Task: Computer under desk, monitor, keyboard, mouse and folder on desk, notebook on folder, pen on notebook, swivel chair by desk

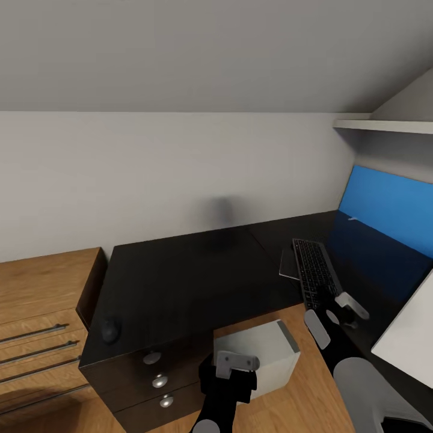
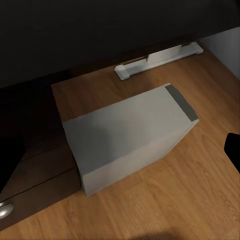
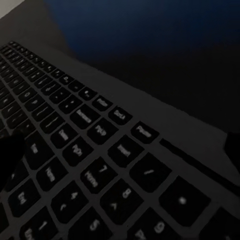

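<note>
Right gripper (image 1: 338,308), jaw state unclear, hovers at the keyboard (image 1: 315,272)'s near end; gripping it seemingly comes next.

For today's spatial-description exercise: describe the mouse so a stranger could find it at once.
Start at the black-topped desk. Go to its front corner nearest the oak dresser, above the drawer knobs. The mouse is the small dark rounded lump there, far from the flat keyboard.

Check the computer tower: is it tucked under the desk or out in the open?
Tucked under. The computer stands on the floor by the drawers, its front end pointing away from them; its rear is against them.
</note>
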Controlling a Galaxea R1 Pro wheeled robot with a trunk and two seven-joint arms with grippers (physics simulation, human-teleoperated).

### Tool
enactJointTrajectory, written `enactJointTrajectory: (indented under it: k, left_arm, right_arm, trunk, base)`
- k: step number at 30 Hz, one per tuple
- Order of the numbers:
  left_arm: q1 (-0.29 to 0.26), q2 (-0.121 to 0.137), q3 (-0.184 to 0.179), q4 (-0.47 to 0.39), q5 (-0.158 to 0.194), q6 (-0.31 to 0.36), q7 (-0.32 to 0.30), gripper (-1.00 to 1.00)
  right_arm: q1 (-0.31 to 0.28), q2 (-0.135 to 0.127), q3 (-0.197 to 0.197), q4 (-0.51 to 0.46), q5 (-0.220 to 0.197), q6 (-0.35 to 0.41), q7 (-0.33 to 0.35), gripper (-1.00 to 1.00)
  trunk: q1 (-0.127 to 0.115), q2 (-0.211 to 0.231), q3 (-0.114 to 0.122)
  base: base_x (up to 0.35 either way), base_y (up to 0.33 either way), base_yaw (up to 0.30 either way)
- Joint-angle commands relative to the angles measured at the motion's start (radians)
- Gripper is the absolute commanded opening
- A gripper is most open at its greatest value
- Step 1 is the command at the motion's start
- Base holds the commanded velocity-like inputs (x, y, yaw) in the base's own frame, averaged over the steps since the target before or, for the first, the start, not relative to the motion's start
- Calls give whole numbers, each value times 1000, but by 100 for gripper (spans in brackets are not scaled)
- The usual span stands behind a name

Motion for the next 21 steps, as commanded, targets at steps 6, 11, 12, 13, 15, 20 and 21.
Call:
enactJointTrajectory:
  k: [6,11,12,13,15,20,21]
  left_arm:
    - [-1,-1,-2,-2,8,3,9,100]
    - [-1,-1,-2,-3,8,3,9,100]
    - [-1,-1,-2,-3,8,3,9,100]
    - [-1,-1,-2,-3,8,3,9,100]
    - [-1,-1,-2,-3,8,3,9,100]
    - [-1,-1,-2,-2,8,3,9,100]
    - [-1,-1,-2,-2,8,3,9,100]
  right_arm:
    - [-1,-2,0,-35,-11,37,0,100]
    - [-1,-1,-1,-40,-12,40,2,100]
    - [-1,0,-1,-40,-13,40,2,100]
    - [-1,0,-1,-40,-13,40,1,100]
    - [-1,0,0,-40,-12,43,-2,100]
    - [-1,0,1,-41,-11,49,-7,100]
    - [-1,0,2,-42,-11,50,-8,100]
  trunk:
    - [0,-1,-1]
    - [0,-1,-1]
    - [0,-1,-1]
    - [0,-1,-1]
    - [0,-1,-1]
    - [0,-1,-1]
    - [0,-1,-1]
  base:
    - [0,0,0]
    - [0,0,0]
    - [0,0,0]
    - [0,0,0]
    - [0,0,0]
    - [0,0,0]
    - [0,0,0]
